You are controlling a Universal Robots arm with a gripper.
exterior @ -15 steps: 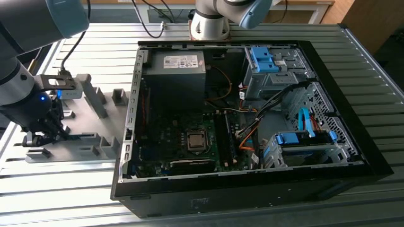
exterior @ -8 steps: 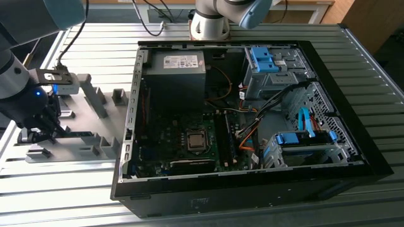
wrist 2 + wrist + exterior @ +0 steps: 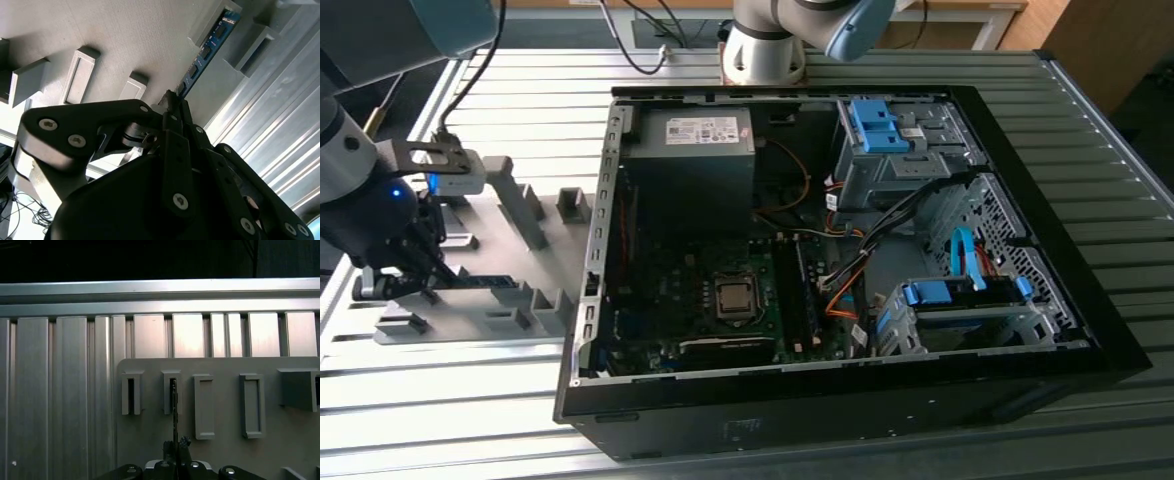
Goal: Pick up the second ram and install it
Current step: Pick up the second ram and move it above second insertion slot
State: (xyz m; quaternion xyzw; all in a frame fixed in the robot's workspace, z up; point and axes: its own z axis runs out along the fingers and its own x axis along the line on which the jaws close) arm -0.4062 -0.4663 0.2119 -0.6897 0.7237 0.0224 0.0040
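Gripper down low over the grey fixture plate, at the exterior view's left, well apart from the open computer case. Fingers drawn together and pinched on the near end of the second ram; no gap visible between pads and board in both wrist views. In the second wrist view the board runs away from the fingertips as a slim blue-green strip with dark chips, its far end sitting between raised grey blocks on the plate. In the first wrist view it shows edge-on, a thin dark line from the gripper up into a slotted block, one of a row of similar blocks. Board lies in its holder on the plate, not in the case. Plate rests on a ribbed aluminium table. Inside the case: motherboard with bare processor in its socket, power supply beyond it, bright blue drive-bay clips toward the exterior view's right.
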